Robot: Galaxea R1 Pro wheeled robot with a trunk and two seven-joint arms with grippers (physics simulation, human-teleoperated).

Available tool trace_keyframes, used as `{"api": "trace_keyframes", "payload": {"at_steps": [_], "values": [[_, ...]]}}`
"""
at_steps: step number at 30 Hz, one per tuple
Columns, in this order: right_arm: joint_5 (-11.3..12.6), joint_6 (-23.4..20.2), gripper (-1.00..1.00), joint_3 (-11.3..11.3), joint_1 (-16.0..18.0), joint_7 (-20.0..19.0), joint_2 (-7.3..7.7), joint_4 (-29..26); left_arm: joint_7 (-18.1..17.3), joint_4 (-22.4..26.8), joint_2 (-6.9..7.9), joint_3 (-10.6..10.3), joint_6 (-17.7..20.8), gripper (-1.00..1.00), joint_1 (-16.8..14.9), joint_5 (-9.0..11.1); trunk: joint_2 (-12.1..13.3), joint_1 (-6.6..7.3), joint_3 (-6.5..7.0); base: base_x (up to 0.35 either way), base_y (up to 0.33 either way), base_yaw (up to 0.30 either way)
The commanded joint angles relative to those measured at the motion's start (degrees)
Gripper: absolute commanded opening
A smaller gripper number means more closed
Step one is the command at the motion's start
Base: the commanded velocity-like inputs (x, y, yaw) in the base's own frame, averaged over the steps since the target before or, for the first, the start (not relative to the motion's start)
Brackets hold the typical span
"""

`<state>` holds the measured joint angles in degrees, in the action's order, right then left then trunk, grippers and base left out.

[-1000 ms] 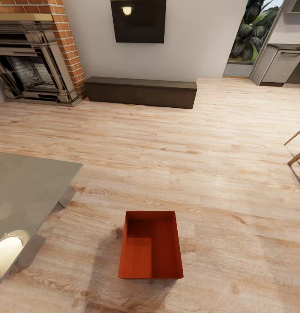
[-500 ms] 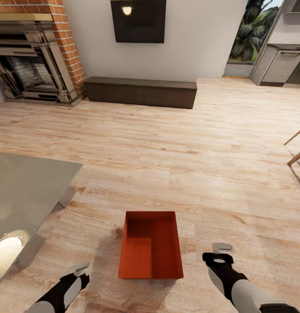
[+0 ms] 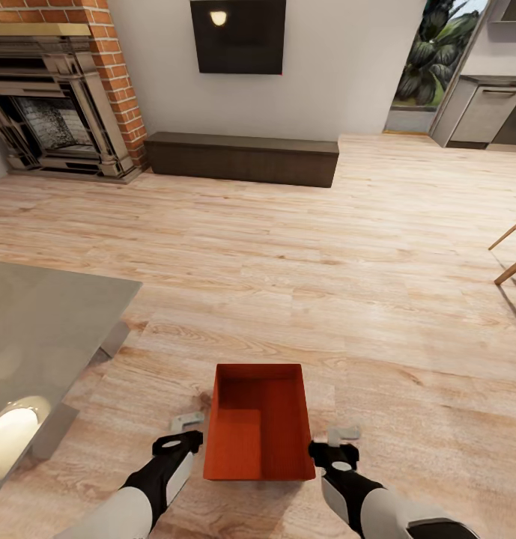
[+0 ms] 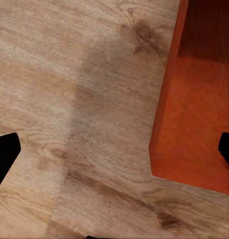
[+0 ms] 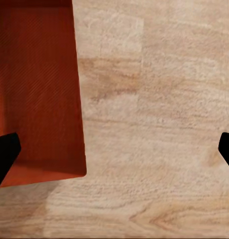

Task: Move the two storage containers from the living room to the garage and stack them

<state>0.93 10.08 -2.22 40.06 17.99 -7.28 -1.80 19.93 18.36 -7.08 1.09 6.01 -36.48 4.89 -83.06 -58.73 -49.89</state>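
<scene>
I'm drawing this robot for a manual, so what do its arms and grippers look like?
In the head view each forearm is a rounded light-grey shell that runs into a black wrist section carrying a small pale oval mark. The left gripper and right gripper end in short, black fingers. In the wrist views the fingertips appear as dark pointed shapes. No cables or lettering are visible.

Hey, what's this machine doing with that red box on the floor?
The robot stands over one red-orange storage container on the living room's wood floor. Its left gripper and right gripper sit on either side of the box, both open, not gripping it yet. It looks set to pick it up.
</scene>
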Motion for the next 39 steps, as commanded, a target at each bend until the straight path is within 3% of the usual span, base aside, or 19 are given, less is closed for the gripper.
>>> {"api": "trace_keyframes", "payload": {"at_steps": [1,19,27,39], "values": [[0.1,0.3,1.0,-0.3,0.0,0.2,-0.04,0.2,0.1,0.1,-0.05,0.1,0.2,1.0,0.0,0.5,0.0,0.0,-0.03,0.0,0.0,0.0],[0.1,0.4,1.0,-0.3,-0.1,0.0,-0.11,0.5,0.1,0.2,-0.49,0.3,0.3,1.0,0.0,0.6,0.0,0.0,-0.03,0.0,0.0,0.0],[0.0,0.4,1.0,-0.3,-0.1,0.0,-0.11,0.5,0.1,0.2,-1.58,0.3,0.3,1.0,0.0,0.8,0.0,0.0,-0.03,0.0,0.0,0.0],[0.0,0.5,1.0,-0.3,-0.1,0.0,-0.11,0.5,0.0,0.2,-1.71,0.2,0.4,1.0,0.0,0.8,-4.8,-2.63,-2.19,0.0,0.0,0.0]]}}
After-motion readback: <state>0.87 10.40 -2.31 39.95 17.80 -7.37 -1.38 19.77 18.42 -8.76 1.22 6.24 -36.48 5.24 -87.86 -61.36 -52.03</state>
